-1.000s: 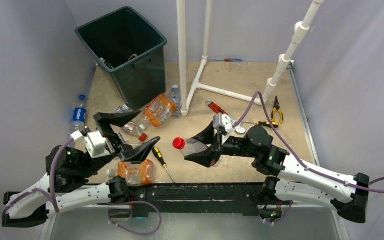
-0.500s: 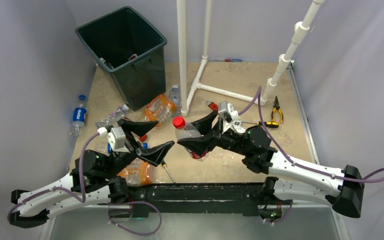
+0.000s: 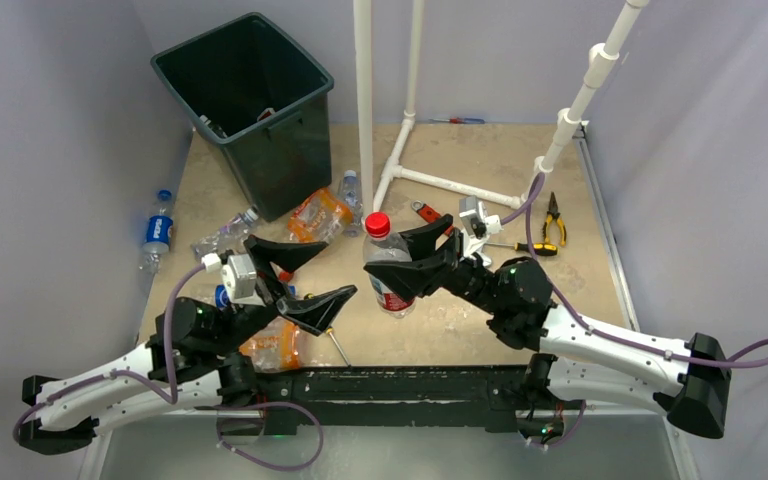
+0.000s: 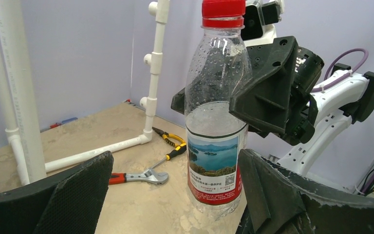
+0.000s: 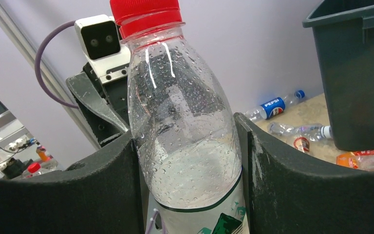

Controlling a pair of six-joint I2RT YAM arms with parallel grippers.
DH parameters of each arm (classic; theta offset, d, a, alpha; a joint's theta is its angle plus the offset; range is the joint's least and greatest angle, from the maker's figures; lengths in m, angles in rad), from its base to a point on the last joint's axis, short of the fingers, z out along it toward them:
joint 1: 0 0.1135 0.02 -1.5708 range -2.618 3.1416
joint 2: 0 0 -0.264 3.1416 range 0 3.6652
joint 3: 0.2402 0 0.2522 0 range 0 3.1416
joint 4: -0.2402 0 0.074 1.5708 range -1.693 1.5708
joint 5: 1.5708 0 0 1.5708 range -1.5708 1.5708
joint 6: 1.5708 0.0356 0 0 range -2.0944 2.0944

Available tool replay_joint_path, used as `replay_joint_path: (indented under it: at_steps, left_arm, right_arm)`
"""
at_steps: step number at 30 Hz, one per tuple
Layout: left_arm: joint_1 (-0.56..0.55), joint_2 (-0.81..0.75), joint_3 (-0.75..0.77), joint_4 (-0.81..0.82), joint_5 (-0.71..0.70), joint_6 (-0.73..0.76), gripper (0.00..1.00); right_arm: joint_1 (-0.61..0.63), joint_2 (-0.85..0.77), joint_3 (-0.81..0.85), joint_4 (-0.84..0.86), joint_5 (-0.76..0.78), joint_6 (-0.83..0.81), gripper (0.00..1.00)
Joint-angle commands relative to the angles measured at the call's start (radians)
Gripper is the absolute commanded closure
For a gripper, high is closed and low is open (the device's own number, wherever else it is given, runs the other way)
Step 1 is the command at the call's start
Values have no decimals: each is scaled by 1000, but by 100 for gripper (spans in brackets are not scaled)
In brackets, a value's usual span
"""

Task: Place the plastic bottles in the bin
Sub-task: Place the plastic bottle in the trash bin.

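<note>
- Bright, even, diffuse light; shadows faint and soft.
- White glare streaks on the shoulder of the red-capped bottle (image 5: pixel 185 126), right wrist view.
- All three views sharp.

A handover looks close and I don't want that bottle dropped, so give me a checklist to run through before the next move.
1. Right gripper clamped on the red-capped bottle: ok.
2. Bottle upright, cap on: ok.
3. Left gripper open wide, facing the bottle: ok.
4. Left fingers around the bottle: not ok, overhead they stop short of it.
5. Bin mouth open for a drop: ok.
6. Clearance from the white pipe frame on the way: cannot tell.
</note>
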Motion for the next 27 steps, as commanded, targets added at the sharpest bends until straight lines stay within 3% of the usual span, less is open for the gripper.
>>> replay_joint_path:
  at_steps: [1, 11, 27]
  left_arm:
    - [1, 29, 25, 97, 38, 12, 1]
    - [1, 156, 50, 179, 123, 48, 1]
    - [1, 231, 61, 275, 289, 36, 1]
  right_arm:
    - [6, -21, -7, 54, 33, 14, 63]
    - [6, -118, -18, -25, 69, 2, 63]
    - [6, -136, -26, 21, 89, 35, 64]
